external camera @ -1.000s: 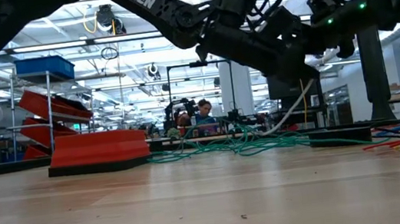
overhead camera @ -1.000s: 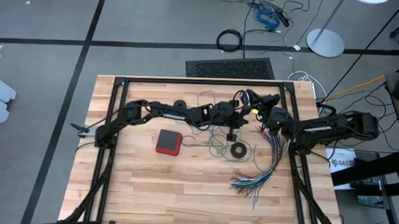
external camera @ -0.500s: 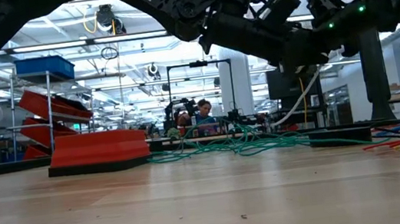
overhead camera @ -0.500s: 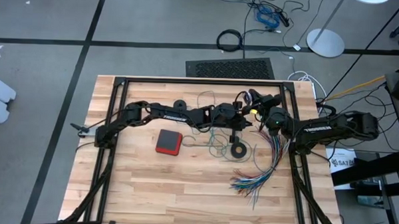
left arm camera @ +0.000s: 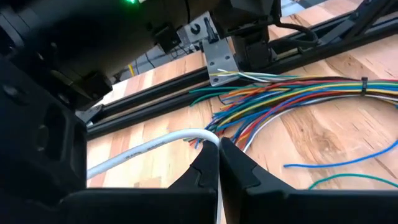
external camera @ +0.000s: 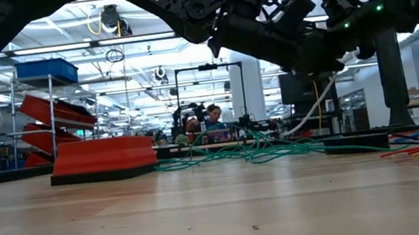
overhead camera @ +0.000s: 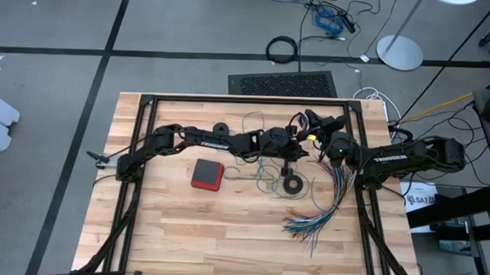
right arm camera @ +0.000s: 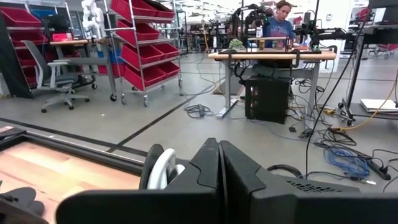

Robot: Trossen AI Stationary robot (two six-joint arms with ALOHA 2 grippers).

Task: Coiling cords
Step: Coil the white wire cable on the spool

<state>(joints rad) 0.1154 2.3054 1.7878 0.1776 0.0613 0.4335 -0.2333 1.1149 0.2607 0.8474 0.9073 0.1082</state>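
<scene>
My left gripper hangs above the table's middle right, shut on the white cord. The cord runs down from there to the table in the low view. My right gripper is close beside it, a little farther back, fingers shut. The round black-and-white piece stands right beside its fingers. The teal-green cord lies in loose loops on the wood below the left arm. My left gripper pinches the white cord at a bend between its two fingers. The fingers slant down toward the table's right. From the bend the cord runs off sideways, lifted clear of the wood there. Whether my right gripper touches the round piece I cannot tell.
A fanned bundle of multicoloured wires lies at the right front, near a small black ring. A red box sits left of the middle. A black frame rail runs round the table. A person sits far behind the table.
My left gripper has risen a little and gone toward the table's right, closer to my right gripper, still shut on the white cord. In the last half second it has kept still.
</scene>
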